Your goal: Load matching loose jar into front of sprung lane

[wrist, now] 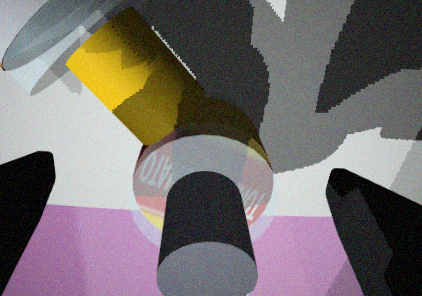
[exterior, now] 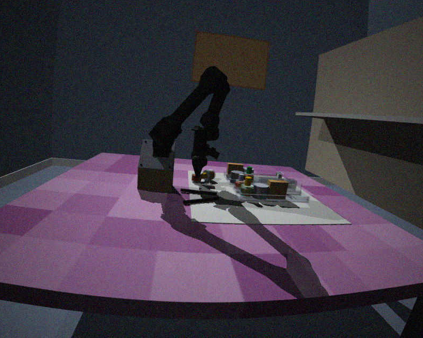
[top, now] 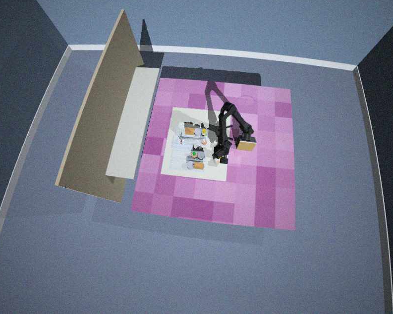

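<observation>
The loose jar with the red TOMATO label (wrist: 152, 173) (exterior: 193, 177) stands upright on the pale mat, its dark knob (wrist: 204, 213) pointing at the wrist camera. My gripper (wrist: 195, 173) (exterior: 198, 177) is open and low, one finger on each side of this jar, with a gap on both sides. In the top view the arm hides this jar. A jar with a yellow lid (wrist: 110, 73) (exterior: 204, 175) lies on its side close by; whether the two touch is unclear. A small reddish jar (top: 203, 141) (exterior: 239, 184) stands in the sprung lane, near its front. The pusher plate is hard to make out.
The clear lane unit also holds a yellow-capped jar (top: 204, 131) (exterior: 248, 180), a green-capped jar (top: 194, 154), grey cylinders and brown blocks (top: 189, 130) (exterior: 277, 188). Two black bars (exterior: 198, 191) lie near the arm's base. A wall shelf (top: 133, 118) (exterior: 362, 117) is beyond the table.
</observation>
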Robot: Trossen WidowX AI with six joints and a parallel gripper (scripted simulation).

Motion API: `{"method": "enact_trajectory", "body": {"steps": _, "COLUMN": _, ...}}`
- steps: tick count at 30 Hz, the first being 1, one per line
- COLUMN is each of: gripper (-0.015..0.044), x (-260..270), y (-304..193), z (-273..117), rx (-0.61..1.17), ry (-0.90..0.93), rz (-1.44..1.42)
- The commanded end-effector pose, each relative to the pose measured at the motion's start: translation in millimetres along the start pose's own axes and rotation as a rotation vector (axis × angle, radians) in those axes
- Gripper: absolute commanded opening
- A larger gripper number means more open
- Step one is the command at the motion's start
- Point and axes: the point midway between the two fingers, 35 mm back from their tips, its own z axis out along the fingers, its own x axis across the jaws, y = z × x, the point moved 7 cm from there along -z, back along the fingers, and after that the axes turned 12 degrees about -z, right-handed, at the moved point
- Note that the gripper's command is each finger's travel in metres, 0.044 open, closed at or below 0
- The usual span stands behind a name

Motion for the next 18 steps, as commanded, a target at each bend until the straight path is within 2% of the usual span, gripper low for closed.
{"method": "enact_trajectory", "body": {"steps": 1, "gripper": 0.0414, "x": -1.6, "y": -2.5, "z": 4.7, "rx": 0.002, "ry": -0.008, "rz": -0.009}}
{"method": "enact_trajectory", "body": {"steps": 9, "gripper": 0.0204, "x": -1.6, "y": -2.5, "z": 4.7, "rx": 0.002, "ry": -0.008, "rz": -0.009}}
{"method": "enact_trajectory", "body": {"steps": 16, "gripper": 0.0157, "x": -1.6, "y": -2.5, "z": 4.7, "rx": 0.002, "ry": -0.008, "rz": -0.009}}
{"method": "enact_trajectory", "body": {"steps": 18, "gripper": 0.0105, "x": -1.6, "y": -2.5, "z": 4.3, "rx": 0.002, "ry": -0.009, "rz": -0.009}}
